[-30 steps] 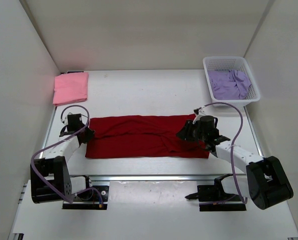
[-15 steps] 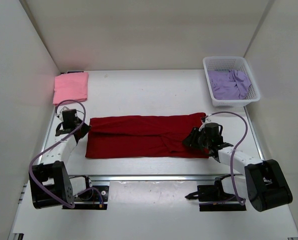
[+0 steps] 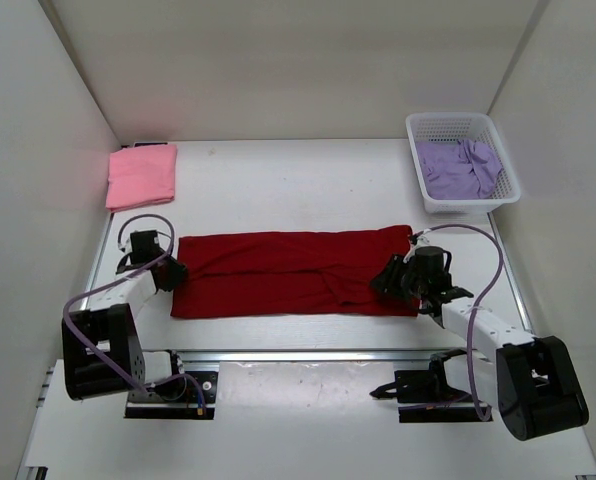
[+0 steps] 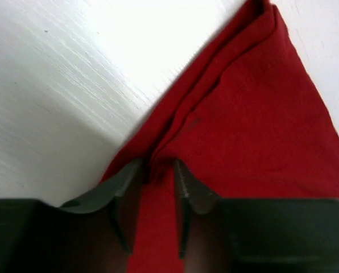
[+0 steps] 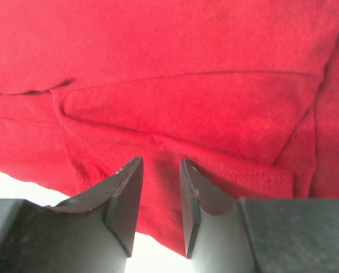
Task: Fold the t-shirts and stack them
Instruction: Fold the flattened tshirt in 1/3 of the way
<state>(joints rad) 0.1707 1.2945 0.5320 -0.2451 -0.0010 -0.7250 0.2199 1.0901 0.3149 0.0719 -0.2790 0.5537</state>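
Left wrist: left gripper part-open astride dark red t-shirt ridge, hold unclear; right gripper part-open, empty. Risks snagging cloth, undoing the fold, when lifting.

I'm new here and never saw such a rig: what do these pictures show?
Two robot arms on a table fold t-shirts. One picture looks down from above; the others come from a camera on each wrist. A red shirt lies flat between the arms, a folded pink shirt far left, a purple shirt in a basket far right. The left gripper straddles a fold of the red shirt; whether it pinches, I cannot tell. The right gripper stands open over its other end.
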